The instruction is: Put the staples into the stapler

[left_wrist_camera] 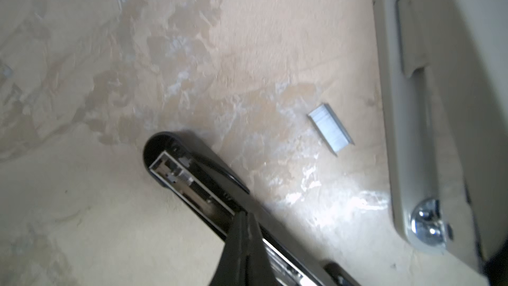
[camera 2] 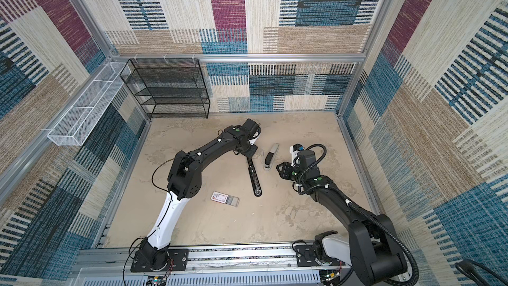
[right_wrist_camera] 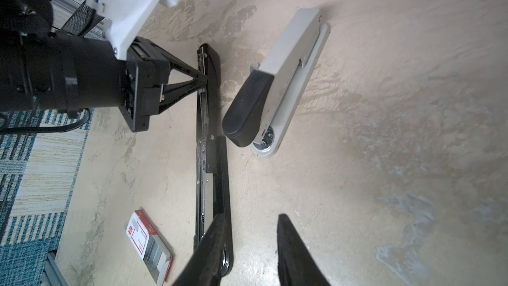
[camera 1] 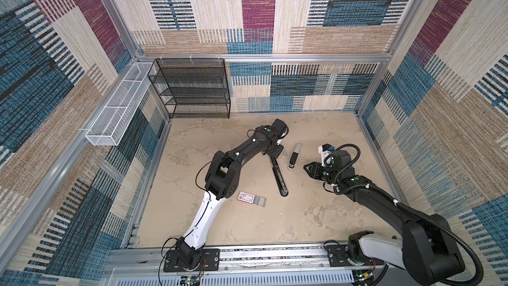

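Staples [camera 1: 260,202]: grey strips poking from white box [camera 1: 246,196], near-left of centre on table [camera 1: 330,215]. One short loose strip [left_wrist_camera: 330,127] lies farther off, beside grey stapler [camera 1: 294,154]. Prob. light, brittle, slick; pinch a strip's long sides. Left gripper [right_wrist_camera: 202,79] clenched, tips on opened-flat black stapler [camera 1: 279,176]. Right gripper [right_wrist_camera: 251,221] open, empty.

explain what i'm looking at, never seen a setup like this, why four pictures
These are two robot arms at a table, each ending in a two-finger gripper. Two pictures look down from two overhead cameras; the other two come from cameras on the arms' wrists. On the table lie a black stapler folded open flat, a closed grey stapler, an open white box of staples and a short loose strip of staples. The left gripper is shut, its tip at the black stapler's open channel; whether it pinches anything is hidden. The right gripper is open and holds nothing.
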Controlling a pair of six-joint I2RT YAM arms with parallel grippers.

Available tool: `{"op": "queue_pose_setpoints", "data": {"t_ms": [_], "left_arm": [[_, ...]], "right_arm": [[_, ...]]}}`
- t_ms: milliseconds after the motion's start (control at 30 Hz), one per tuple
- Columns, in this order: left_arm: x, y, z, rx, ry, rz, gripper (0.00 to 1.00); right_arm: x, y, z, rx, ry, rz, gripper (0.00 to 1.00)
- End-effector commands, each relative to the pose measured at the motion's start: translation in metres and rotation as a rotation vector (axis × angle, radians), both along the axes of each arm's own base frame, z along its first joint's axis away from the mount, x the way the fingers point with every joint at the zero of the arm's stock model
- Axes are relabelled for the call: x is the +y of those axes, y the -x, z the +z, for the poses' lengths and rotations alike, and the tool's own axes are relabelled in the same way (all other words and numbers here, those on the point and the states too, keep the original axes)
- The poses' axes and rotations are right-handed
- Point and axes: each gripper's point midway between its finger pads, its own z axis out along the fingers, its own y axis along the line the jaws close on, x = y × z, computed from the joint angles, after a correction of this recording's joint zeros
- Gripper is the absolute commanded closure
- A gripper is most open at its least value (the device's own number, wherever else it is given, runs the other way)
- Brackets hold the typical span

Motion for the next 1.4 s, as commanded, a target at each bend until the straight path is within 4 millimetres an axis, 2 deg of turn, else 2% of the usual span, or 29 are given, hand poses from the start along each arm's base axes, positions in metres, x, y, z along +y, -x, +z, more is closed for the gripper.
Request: {"op": "queue_pose_setpoints", "data": {"t_ms": [0,300,400,567,833,1000,1200,1367], "left_arm": [[0.008,0.021,-0.001,0.078,-0.018,-0.018,1.00],[0.001,0.034,0.017,0.111,0.062,-0.024,1.00],[0.005,0.035,0.018,0.105,0.049,-0.023,0.93],[0.013,0.040,0.008,0.114,0.008,-0.033,0.80],[0.019,0.040,-0.010,0.124,-0.046,-0.049,0.77],[0.016,0.042,-0.021,0.152,-0.043,-0.063,0.82],[0.019,0.043,-0.034,0.169,-0.075,-0.068,1.00],[0.023,0.042,-0.028,0.156,-0.087,-0.065,1.00]], "right_arm": [[0.000,-0.006,0.006,-0.031,0.000,-0.006,0.65],[0.000,-0.005,0.004,-0.026,-0.007,-0.009,0.65],[-0.001,-0.004,0.003,-0.027,-0.007,-0.010,0.64],[0.001,-0.003,0.002,-0.022,-0.012,-0.007,0.64],[0.001,-0.003,0.004,-0.024,-0.018,-0.004,0.64],[-0.001,-0.002,0.004,-0.027,-0.010,-0.013,0.64],[-0.002,-0.001,0.003,-0.023,-0.007,-0.015,0.64],[-0.002,-0.002,0.002,-0.021,-0.006,-0.017,0.64]]}}
